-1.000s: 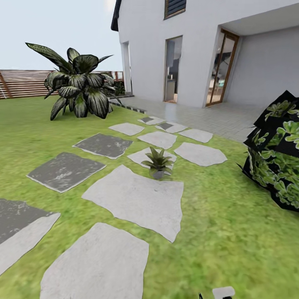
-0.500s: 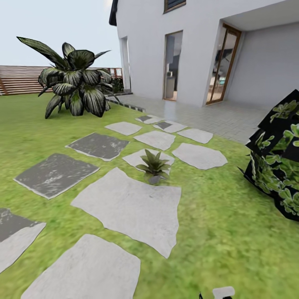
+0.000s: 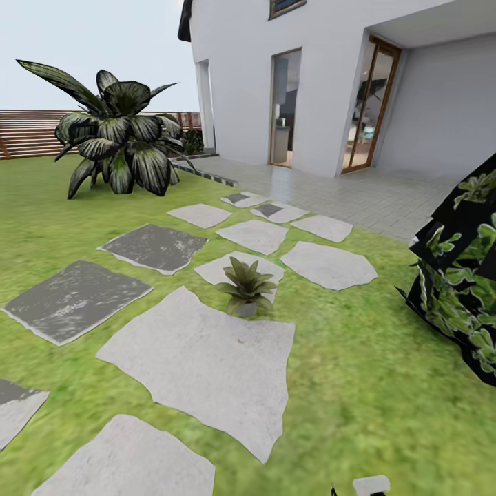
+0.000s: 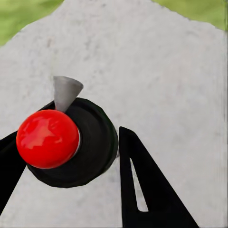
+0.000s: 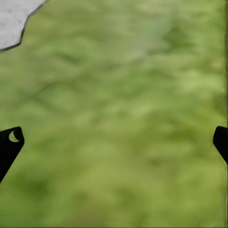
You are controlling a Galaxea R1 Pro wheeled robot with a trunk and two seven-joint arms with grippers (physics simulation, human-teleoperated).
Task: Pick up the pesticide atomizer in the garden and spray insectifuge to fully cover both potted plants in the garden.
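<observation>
Atomizer [image 4: 66, 142] sits clamped in my left gripper [image 4: 61, 175] over a stone, right gripper [image 5: 114, 142] wide over grass, and one plant [image 3: 246, 284] lies ahead between stones, slightly left.

A large dark broad-leaved shrub [image 3: 120, 138] stands on the grass at far left. Behind it rises a white house [image 3: 331, 76] with a tall glass door [image 3: 284, 110] and wood-framed doors [image 3: 368, 103] opening onto a tiled terrace [image 3: 344, 193]. A black-backed leafy bush [image 3: 458, 275] occupies the right edge.

Black, wedge-shaped, slotted tool [image 4: 71, 156] fingers [image 4: 142, 190]
</observation>
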